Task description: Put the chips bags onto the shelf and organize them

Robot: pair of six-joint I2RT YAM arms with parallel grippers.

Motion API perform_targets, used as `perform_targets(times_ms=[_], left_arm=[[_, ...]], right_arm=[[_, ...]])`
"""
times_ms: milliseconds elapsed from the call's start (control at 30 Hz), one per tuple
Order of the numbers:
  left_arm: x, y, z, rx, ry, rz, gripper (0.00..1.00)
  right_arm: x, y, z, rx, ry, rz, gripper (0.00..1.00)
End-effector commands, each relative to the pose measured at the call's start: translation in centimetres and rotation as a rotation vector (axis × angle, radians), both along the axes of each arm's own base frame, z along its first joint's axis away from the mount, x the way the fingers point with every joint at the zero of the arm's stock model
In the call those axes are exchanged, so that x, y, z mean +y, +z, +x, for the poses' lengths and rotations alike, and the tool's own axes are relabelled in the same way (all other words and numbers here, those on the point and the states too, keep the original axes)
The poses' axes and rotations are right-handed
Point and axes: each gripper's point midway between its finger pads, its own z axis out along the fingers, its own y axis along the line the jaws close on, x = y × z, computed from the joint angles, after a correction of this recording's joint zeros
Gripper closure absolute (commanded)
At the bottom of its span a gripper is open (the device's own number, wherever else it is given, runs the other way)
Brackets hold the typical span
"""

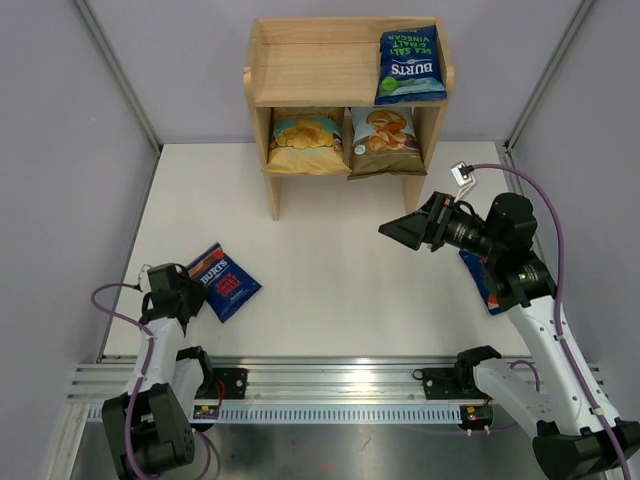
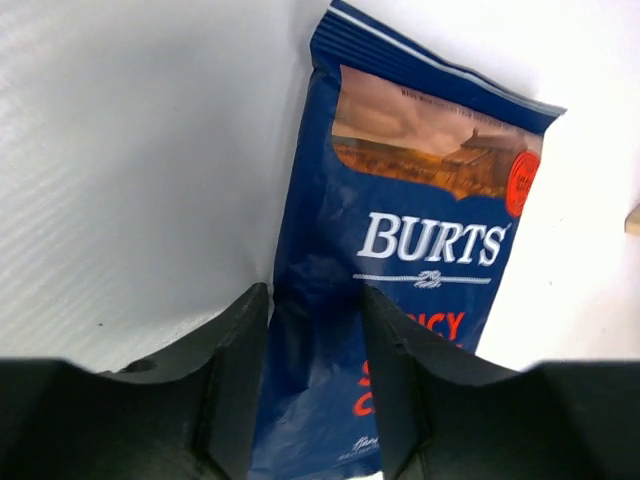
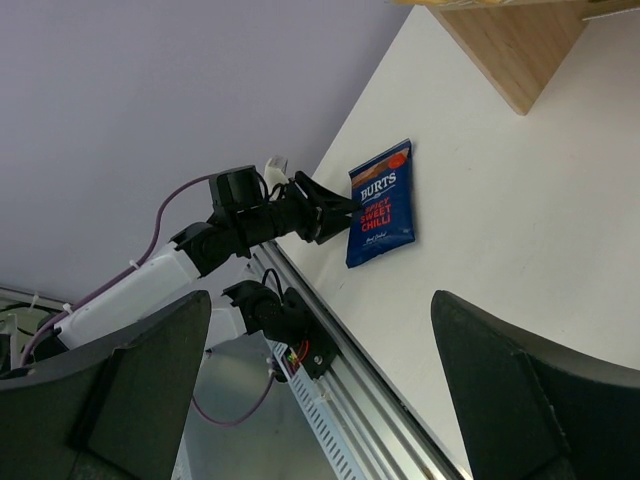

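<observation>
Burts chilli bag [image 2: 420, 250]: flat on desk [image 2: 120, 150], long axis pointing away from left claw [image 2: 315, 297], which straddles its long left edge, half-narrowed; grip uncertain.

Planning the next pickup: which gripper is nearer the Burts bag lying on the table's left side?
Left. The left gripper straddles the bag at its long left edge; the right gripper is far across the table.

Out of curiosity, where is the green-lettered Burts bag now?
In the overhead view, the green-lettered Burts bag lies on the shelf's top tier, right end, above the Cassava Chips bag.
</observation>
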Motion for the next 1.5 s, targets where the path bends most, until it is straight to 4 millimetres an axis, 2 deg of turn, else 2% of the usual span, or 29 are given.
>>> perform_targets(times_ms=[0,133,200,233,300,433,467,567,600,633,800,833,867,900,933,967,1000,1100,1133,1200,1233,1267,1300,1333,1367,1433,1467], left_arm=[[-1.5,0.9,1.3,-0.096,-0.050,-0.066,0.60],[-2.0,0.6,1.8,-0.112,-0.079,-0.087,0.60],[-2.1,0.4,1.9,-0.108,-0.089,-0.091,0.56],[-2.2,0.0,1.9,-0.096,-0.095,-0.096,0.50],[-2.2,-0.4,1.7,-0.075,-0.099,-0.093,0.51],[-1.8,-0.5,1.9,-0.061,-0.104,-0.073,0.67],[-1.8,-0.5,1.9,-0.057,-0.109,-0.070,0.75],[-1.9,-0.1,2.2,-0.071,-0.122,-0.066,0.87],[-2.0,0.2,2.3,-0.084,-0.129,-0.062,0.95],[-2.0,0.5,2.5,-0.099,-0.132,-0.063,0.99],[-2.8,2.9,3.2,-0.197,-0.169,-0.065,1.00],[-2.9,3.9,3.5,-0.235,-0.176,-0.059,1.00],[-3.1,4.4,3.6,-0.253,-0.181,-0.066,1.00],[-3.6,5.1,3.8,-0.280,-0.201,-0.079,1.00],[-3.8,6.0,4.0,-0.314,-0.211,-0.080,1.00],[-4.0,6.5,4.1,-0.328,-0.212,-0.093,1.00],[-4.4,7.3,4.4,-0.351,-0.231,-0.106,1.00],[-5.5,8.7,4.7,-0.389,-0.271,-0.148,1.00],[-5.8,9.3,5.0,-0.410,-0.275,-0.167,1.00],[-6.6,10.1,5.0,-0.435,-0.301,-0.194,1.00],[-6.8,10.5,5.0,-0.448,-0.298,-0.211,1.00],[-7.0,11.0,5.0,-0.465,-0.303,-0.215,1.00],[-7.4,11.3,4.9,-0.473,-0.312,-0.226,1.00],[-7.6,11.6,4.9,-0.483,-0.307,-0.244,1.00],[-7.9,11.8,4.8,-0.489,-0.310,-0.256,1.00],[-8.6,12.8,4.8,-0.519,-0.324,-0.300,1.00],[-9.1,13.2,4.8,-0.531,-0.337,-0.315,1.00]], right_arm=[[0.3,0.3,0.5,-0.014,0.009,0.041,0.01],[0.6,-0.5,0.7,0.017,0.023,0.056,0.00],[0.6,-0.7,0.7,0.026,0.024,0.057,0.00],[0.6,-0.7,0.7,0.028,0.020,0.058,0.00],[0.6,-0.8,0.8,0.031,0.017,0.059,0.01],[0.6,-1.0,1.0,0.039,0.009,0.061,0.01],[0.6,-1.1,1.0,0.043,0.006,0.061,0.00],[0.5,-1.3,1.2,0.046,-0.002,0.058,0.01],[0.5,-1.5,1.3,0.050,-0.002,0.058,0.01],[0.5,-1.6,1.3,0.050,-0.002,0.056,0.01],[1.0,-3.0,1.8,0.072,0.024,0.067,0.01],[1.2,-4.2,1.7,0.118,0.029,0.080,0.01],[1.4,-3.7,2.1,0.077,0.040,0.105,0.01],[1.7,-4.2,2.2,0.089,0.047,0.120,0.00],[2.2,-5.5,2.1,0.149,0.057,0.143,0.01],[2.8,-5.5,2.4,0.132,0.073,0.165,0.01],[3.9,-6.5,1.8,0.177,0.103,0.180,0.00],[6.1,-8.3,2.5,0.228,0.092,0.183,0.01],[7.6,-9.0,2.5,0.259,0.080,0.194,0.01],[8.7,-10.7,2.4,0.327,0.046,0.208,0.01],[9.1,-11.7,3.5,0.397,-0.027,0.245,0.00],[10.3,-12.5,2.5,0.445,-0.023,0.259,0.01],[10.6,-13.8,2.2,0.524,-0.052,0.292,0.01],[11.1,-14.7,2.9,0.546,-0.104,0.313,0.01],[12.4,-15.5,1.7,0.585,-0.084,0.308,0.00],[14.1,-16.2,1.5,0.633,-0.087,0.333,0.01],[15.4,-16.3,0.5,0.653,-0.057,0.333,0.01]])
